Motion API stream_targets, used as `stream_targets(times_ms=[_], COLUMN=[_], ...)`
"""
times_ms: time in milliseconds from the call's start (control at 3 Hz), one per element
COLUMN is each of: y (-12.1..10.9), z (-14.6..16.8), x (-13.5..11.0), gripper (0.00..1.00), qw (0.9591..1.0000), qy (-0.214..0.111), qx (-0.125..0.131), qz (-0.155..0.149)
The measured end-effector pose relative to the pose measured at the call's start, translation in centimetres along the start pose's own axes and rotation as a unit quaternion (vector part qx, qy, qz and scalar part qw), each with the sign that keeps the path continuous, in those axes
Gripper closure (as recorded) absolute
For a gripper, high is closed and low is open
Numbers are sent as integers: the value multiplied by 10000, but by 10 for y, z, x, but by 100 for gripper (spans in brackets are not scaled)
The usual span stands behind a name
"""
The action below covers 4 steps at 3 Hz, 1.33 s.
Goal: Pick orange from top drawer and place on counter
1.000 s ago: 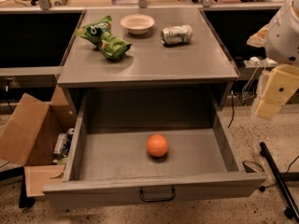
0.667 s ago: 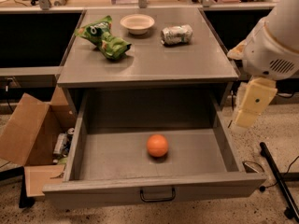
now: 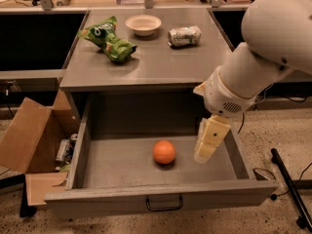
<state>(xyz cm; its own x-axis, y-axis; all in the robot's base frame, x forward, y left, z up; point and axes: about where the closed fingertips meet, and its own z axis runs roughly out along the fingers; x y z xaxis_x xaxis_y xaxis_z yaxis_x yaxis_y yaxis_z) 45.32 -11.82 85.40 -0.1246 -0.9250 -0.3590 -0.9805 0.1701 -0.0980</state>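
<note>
The orange (image 3: 164,151) lies on the floor of the open top drawer (image 3: 97,162), near its middle. The drawer is pulled far out, with its front panel and dark handle (image 3: 164,203) toward me. My gripper (image 3: 209,141) hangs from the white arm (image 3: 263,52) over the right part of the drawer, pointing down, just right of the orange and apart from it. It holds nothing that I can see. The grey counter (image 3: 156,62) lies above and behind the drawer.
On the counter stand a white bowl (image 3: 143,25), a crushed silvery can (image 3: 184,35) and a green snack bag (image 3: 108,39). An open cardboard box (image 3: 34,140) stands on the floor at the left. A dark bar (image 3: 290,186) lies on the floor at the right.
The arm has swung in from the right edge and down, so the gripper now hangs inside the drawer area next to the orange. The orange has not moved.
</note>
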Motion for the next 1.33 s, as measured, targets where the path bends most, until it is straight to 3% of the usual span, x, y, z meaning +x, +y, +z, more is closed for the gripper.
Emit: stream_targets(times_ms=[333,667,1333], y=[6,6,-27], z=[57,57,144], x=[-18,-18,-12], gripper=[0,0,0], qw=[9988,9988,9971], qy=[-389,-389,-550], qx=[-289,-289,-520], qz=[3,2,24])
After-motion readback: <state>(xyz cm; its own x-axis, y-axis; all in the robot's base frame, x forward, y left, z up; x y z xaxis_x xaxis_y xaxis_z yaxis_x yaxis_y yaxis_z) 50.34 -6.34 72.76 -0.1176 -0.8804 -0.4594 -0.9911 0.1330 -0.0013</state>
